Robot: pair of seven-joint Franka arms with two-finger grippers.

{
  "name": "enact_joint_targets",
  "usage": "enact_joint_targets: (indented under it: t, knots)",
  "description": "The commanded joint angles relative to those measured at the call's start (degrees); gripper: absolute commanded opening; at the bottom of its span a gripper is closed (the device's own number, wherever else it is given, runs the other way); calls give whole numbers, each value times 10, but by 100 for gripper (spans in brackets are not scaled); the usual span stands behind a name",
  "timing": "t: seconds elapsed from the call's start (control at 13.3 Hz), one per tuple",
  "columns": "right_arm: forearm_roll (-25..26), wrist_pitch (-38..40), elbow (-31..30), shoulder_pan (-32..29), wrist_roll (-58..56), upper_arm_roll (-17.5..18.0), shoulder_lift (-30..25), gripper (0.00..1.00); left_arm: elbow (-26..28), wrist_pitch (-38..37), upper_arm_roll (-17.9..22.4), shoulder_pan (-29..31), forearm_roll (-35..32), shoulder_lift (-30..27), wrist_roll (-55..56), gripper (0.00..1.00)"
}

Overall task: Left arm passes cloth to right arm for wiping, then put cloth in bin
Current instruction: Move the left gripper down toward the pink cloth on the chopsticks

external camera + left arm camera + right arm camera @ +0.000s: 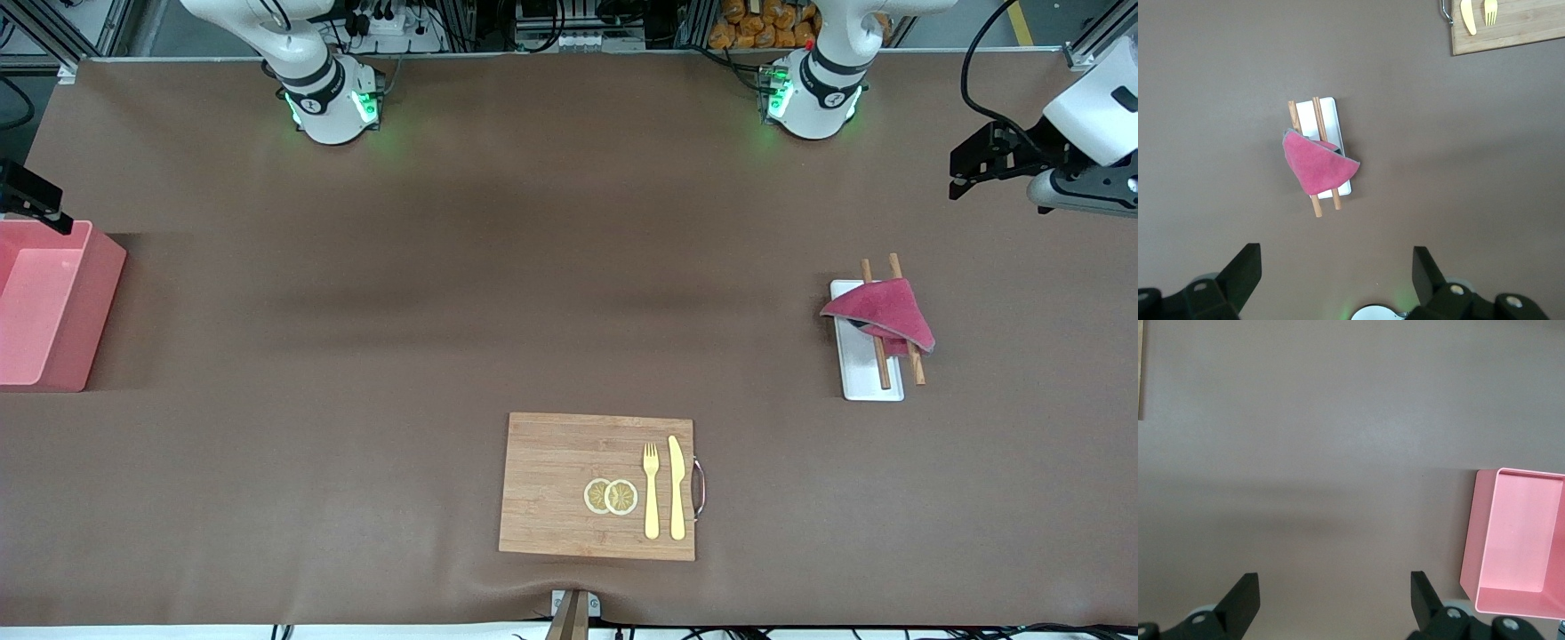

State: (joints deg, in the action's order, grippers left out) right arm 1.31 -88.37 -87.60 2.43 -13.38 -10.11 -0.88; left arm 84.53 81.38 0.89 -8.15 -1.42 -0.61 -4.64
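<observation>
Front view first: we see a brown tabletop (356,356) with the magenta-red fabric cloth (880,313) draped over two wooden chopsticks (878,360) on a flat white rectangular tray (864,378), toward the left arm's end of the tabletop. The light pink rectangular plastic bin (49,307) stands at the right arm's end, well apart from the cloth. A wooden cutting board (569,484) with a metal handle lies nearer to the front camera, carrying two round yellow slices (611,496), a yellow fork (651,489) and a yellow knife (677,487). The left gripper (965,173) hangs in the air over the left arm's end of the tabletop, holding nothing. Of the right gripper (31,200) we see only a black part over the bin's edge.

Left wrist view: we look down on the cloth (1315,163), folded to a rough triangle across the chopsticks (1318,200) and tray (1331,117), with a corner of the board (1511,27) in sight. The left gripper's fingers (1238,273) stand wide apart, clear of everything.

Right wrist view: we see bare tabletop (1305,453) and the bin (1518,540), nothing inside it. The right gripper's fingers (1238,597) are likewise spread apart and hold nothing.
</observation>
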Motion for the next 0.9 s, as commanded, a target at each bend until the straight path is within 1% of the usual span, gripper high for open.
enact_joint_targets:
  t: [0.0,0.08,0.38,0.6,0.75,0.83]
  knots:
    - [-11,0,6,-26,7,4,8,100,0,-1,0,1,6,-2,6,100]
    - [-20,-6,8,-30,6,4,10,100,0,-1,0,1,6,-1,6,100]
    - [-21,-4,5,-28,8,4,14,100,-2,-1,1,-1,-2,24,0,100]
    - [-21,0,3,-28,9,4,14,100,-1,12,6,20,9,73,-23,100]
    - [-21,0,3,-28,8,4,14,100,3,51,3,22,13,108,-62,100]
    - [-21,-1,3,-30,8,4,14,100,1,61,4,23,15,130,-104,100]
